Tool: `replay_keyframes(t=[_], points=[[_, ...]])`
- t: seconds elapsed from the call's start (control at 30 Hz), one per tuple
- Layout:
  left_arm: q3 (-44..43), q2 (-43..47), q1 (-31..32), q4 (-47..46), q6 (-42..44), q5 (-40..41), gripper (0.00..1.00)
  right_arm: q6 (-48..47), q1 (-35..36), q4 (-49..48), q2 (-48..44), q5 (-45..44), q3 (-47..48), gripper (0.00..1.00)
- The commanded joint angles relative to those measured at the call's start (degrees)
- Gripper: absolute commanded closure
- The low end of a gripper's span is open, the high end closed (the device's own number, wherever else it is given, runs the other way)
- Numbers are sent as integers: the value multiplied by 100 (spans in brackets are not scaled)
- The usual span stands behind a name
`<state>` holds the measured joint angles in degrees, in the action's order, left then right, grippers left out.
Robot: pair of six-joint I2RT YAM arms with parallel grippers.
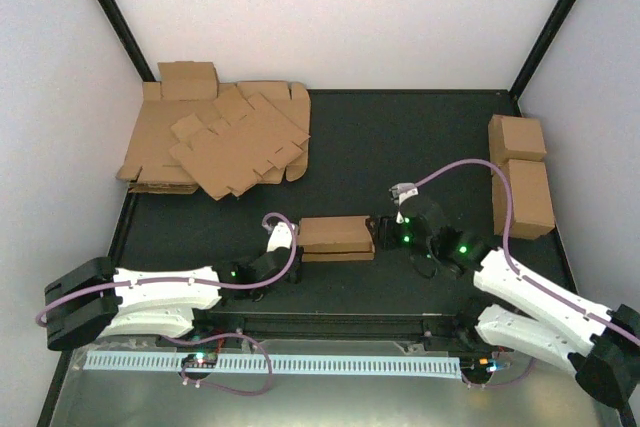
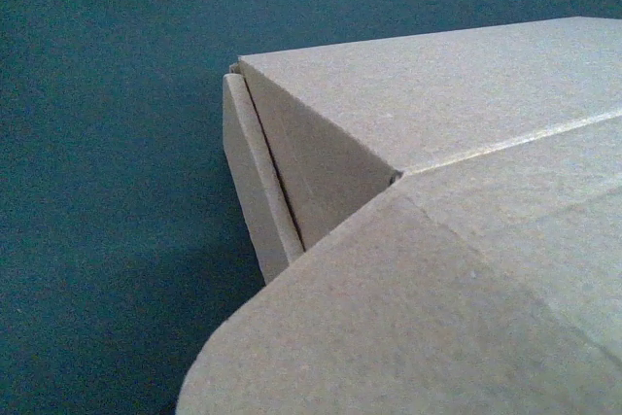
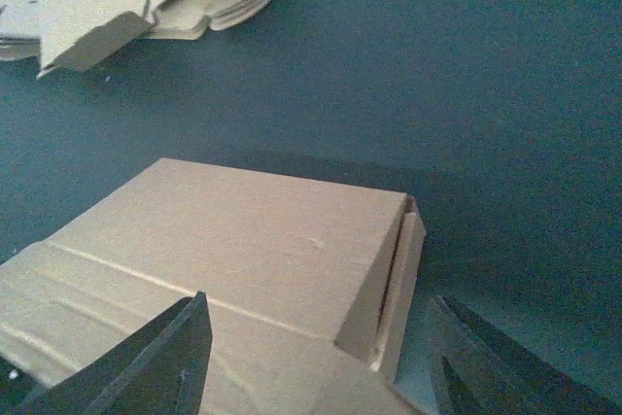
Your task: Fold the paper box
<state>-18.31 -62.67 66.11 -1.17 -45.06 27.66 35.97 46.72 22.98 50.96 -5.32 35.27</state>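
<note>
Lying between them, paper box, right pincer released at its end, left pincer state unclear.

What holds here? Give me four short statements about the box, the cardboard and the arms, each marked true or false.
The paper box lies between the left end effector and the right end effector. True.
The heap of flat cardboard sheets sits at the far right. False: far left.
The right end effector's jaws are shut. False: they stand open at the box's end.
Two folded cuboids stand near the right edge. True.
</note>
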Motion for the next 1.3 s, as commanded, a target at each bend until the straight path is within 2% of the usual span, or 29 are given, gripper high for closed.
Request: replay_keyframes(t=[0.0,0.27,0.5,0.63,0.93,1.1,1.27], points=[[-142,117,49,158,-25,88,82,-145,-382,-132,273,611,159,38],[-129,193,68,213,-47,5,76,-127,-471,-162,768,1323,155,47],[-153,475,78,654,-183,-376,59,-92,-476,-297,839,1307,-26,55],[-318,871,86,1348,-298,-684,45,-106,-471,-359,900,1296,-59,56],[-1001,2023,86,3273,-465,-1492,23,-140,-477,-441,972,1293,-81,58],[-1701,2756,35,4286,-616,-1261,3,-170,-477,-442,967,1299,-73,58],[-2313,2911,-682,4533,-357,-1827,6,-220,-480,-363,967,1259,-23,58]])
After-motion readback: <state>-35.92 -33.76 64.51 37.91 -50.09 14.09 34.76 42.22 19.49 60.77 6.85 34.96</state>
